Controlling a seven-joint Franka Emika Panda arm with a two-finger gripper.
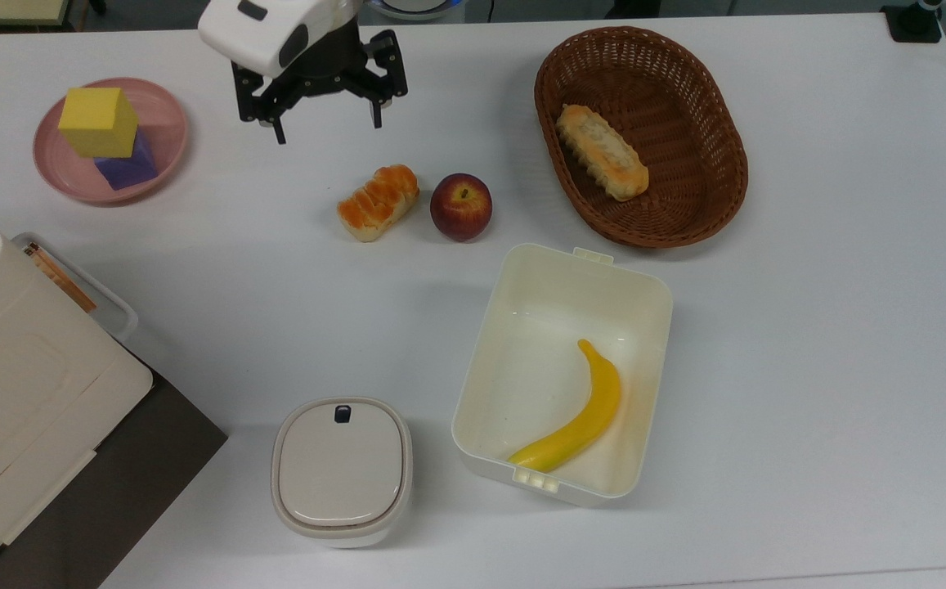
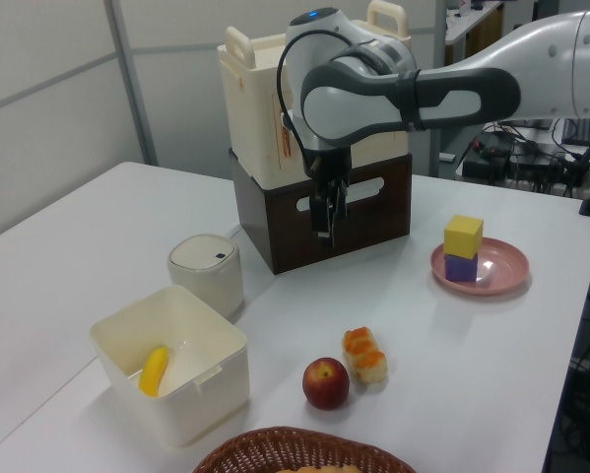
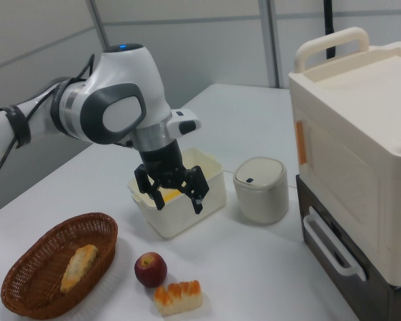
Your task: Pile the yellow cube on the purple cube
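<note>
The yellow cube rests on top of the purple cube, turned a little against it, on a pink plate at the top view's far left. The left view shows the same stack, yellow cube over purple cube. My gripper hangs open and empty above the table, well to the right of the plate in the top view. It also appears in the left view and in the right view, fingers spread apart.
A bread roll and an apple lie below the gripper in the top view. A wicker basket holds a pastry. An open white box contains a banana. A lidded white canister and a cream cabinet stand at the lower left.
</note>
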